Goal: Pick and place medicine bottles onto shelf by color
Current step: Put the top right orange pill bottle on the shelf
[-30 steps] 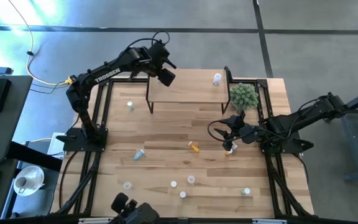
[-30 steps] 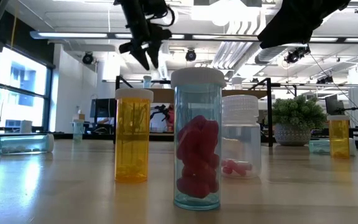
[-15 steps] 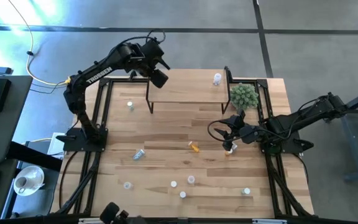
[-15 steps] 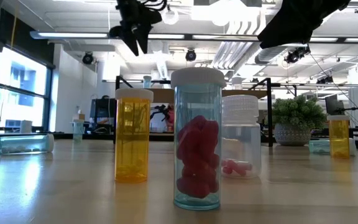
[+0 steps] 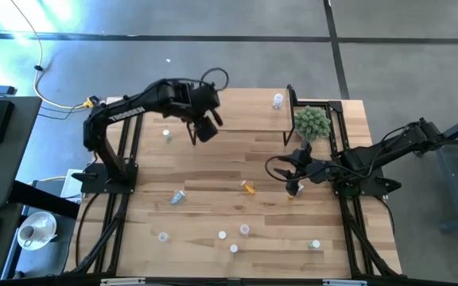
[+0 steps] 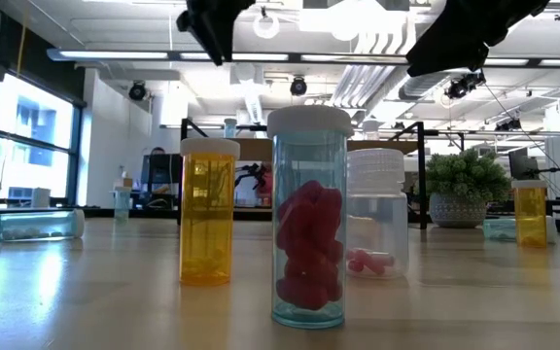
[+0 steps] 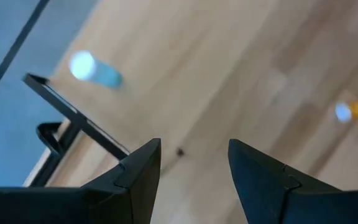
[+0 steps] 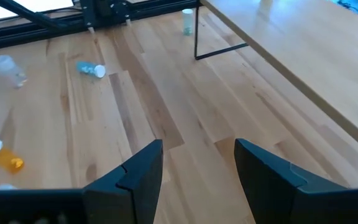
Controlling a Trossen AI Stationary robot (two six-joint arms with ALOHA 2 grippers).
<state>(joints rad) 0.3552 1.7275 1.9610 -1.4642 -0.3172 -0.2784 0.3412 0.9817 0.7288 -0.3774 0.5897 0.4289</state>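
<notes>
The shelf (image 5: 241, 111) stands at the table's far middle, with one clear bottle (image 5: 277, 101) upright on its right end. Other medicine bottles are spread over the table: a light-blue one lying down (image 5: 178, 196), an orange one lying down (image 5: 248, 187), one standing left of the shelf (image 5: 166, 134), and several near the front edge (image 5: 234, 238). My left gripper (image 5: 207, 131) hangs open above the shelf's left front corner, empty (image 7: 194, 149). My right gripper (image 5: 293, 181) hovers open and empty right of the table's middle (image 8: 197, 149).
A spiky green plant ball (image 5: 312, 121) sits right of the shelf, just beyond my right gripper. Another orange bottle (image 5: 293, 194) lies just on the near side of my right gripper. Black frame rails (image 5: 130, 151) run along both table sides. In the low view, three bottles (image 6: 308, 219) stand close to the front edge.
My left gripper has swung from the shelf's far left corner toward the table's near edge, now over the shelf's left front corner. It has risen a little and rolled, and its fingers have stayed open. My right arm has kept still.
</notes>
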